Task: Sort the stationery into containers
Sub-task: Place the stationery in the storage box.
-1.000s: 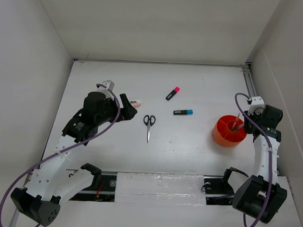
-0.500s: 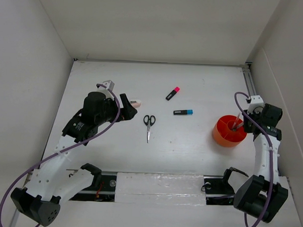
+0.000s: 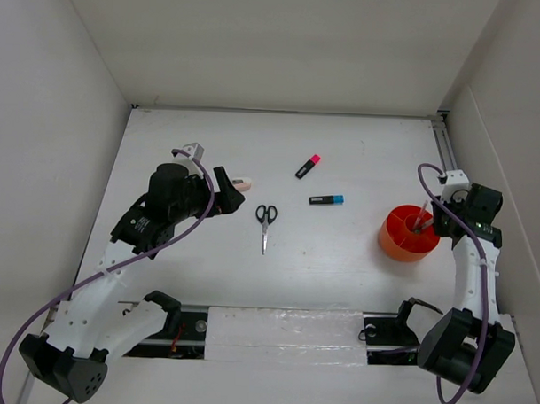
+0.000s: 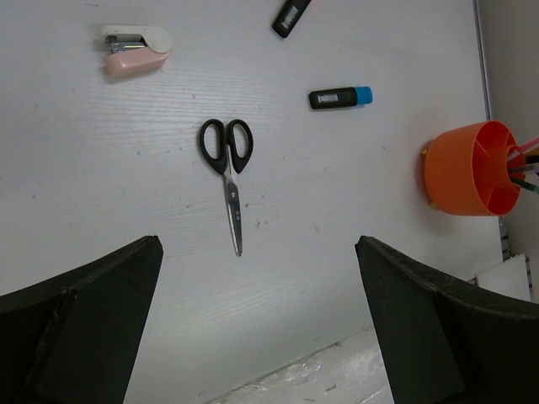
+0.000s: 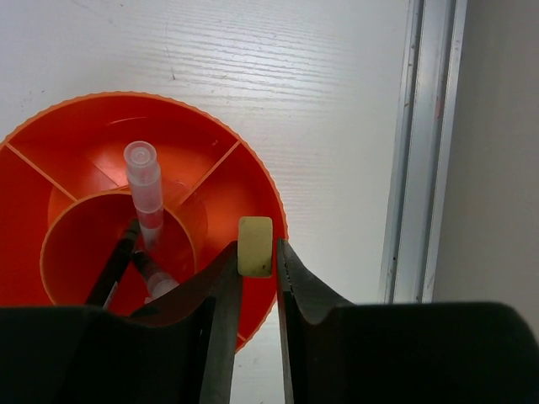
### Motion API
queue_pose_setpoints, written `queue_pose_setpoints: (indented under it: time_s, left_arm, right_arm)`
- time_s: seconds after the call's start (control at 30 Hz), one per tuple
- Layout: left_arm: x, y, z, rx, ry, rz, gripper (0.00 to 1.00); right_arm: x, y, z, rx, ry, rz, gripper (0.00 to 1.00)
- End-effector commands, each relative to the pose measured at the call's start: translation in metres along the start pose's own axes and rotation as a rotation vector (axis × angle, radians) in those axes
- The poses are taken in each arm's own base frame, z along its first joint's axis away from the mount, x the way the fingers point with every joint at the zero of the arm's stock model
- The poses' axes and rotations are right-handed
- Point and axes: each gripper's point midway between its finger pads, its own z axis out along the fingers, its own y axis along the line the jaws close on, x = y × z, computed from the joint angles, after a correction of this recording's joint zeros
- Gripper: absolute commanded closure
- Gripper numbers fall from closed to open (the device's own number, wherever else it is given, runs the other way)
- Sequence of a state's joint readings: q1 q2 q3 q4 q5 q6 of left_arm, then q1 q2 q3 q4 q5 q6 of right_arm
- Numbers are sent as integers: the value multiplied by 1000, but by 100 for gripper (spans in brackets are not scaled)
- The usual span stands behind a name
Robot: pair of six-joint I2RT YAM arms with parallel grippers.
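Observation:
The small yellow eraser (image 5: 255, 238) sits between the tips of my right gripper (image 5: 258, 249), over the outer compartment of the orange tub (image 5: 93, 114). The jaws stand slightly open: the eraser touches the left finger and a thin gap shows at the right one. Thin pens (image 5: 143, 181) stand in the tub's middle cup. My left gripper (image 4: 257, 244) hangs wide open and empty above the table, near the black-handled scissors (image 4: 227, 168). The pink-capped marker (image 3: 308, 166), the blue-capped marker (image 3: 326, 200) and the pink-white stapler (image 3: 241, 183) lie on the table.
White walls close in the table on the left, back and right. A metal rail (image 5: 421, 143) runs along the right edge, just beside the tub (image 3: 409, 233). A taped strip lies along the near edge between the arm bases.
The right gripper's jaws have parted a little around the yellow eraser above the tub. The left arm and the items on the table have not moved.

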State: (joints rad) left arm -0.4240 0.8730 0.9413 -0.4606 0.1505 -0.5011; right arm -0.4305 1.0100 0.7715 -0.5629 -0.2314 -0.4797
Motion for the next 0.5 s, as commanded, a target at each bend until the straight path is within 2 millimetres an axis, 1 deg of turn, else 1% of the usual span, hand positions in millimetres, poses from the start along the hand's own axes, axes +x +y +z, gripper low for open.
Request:
queue_pose_setpoints:
  time_s: [0.0, 0.03, 0.27, 0.33, 0.37, 0.47]
  left_arm:
    - [-10, -8, -3, 31, -34, 20, 1]
    - [-10, -8, -3, 31, -34, 20, 1]
    - [-10, -7, -3, 31, -34, 30, 1]
    - [-10, -7, -3, 31, -34, 30, 1]
    - [-10, -7, -3, 31, -34, 30, 1]
    - [-10, -7, -3, 31, -34, 30, 1]
  right_arm:
    - [-18, -11, -8, 48, -44, -30, 71]
    - [-22, -13, -10, 53, -53, -42, 71]
    - [-24, -10, -9, 35, -62, -42, 67]
    - [-23, -6, -9, 13, -63, -41, 67]
    - [-27, -5, -8, 1, -69, -41, 66]
    - [-23, -2, -6, -17, -55, -36, 65]
